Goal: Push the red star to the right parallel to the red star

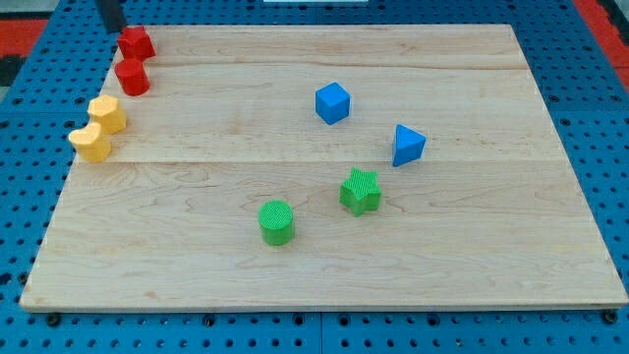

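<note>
The red star [137, 43] sits at the top left corner of the wooden board [324, 256]. A red cylinder [132, 77] stands just below it, almost touching. My tip [115, 29] is at the view's top left, just left of and above the red star, close to it or touching it. The rod runs up out of the view's top edge.
Two yellow blocks [107, 114] [91, 144] stand along the board's left edge. A blue cube [332, 102] and a blue triangular block [407, 146] are right of centre. A green star [361, 191] and a green cylinder [276, 222] are lower in the middle.
</note>
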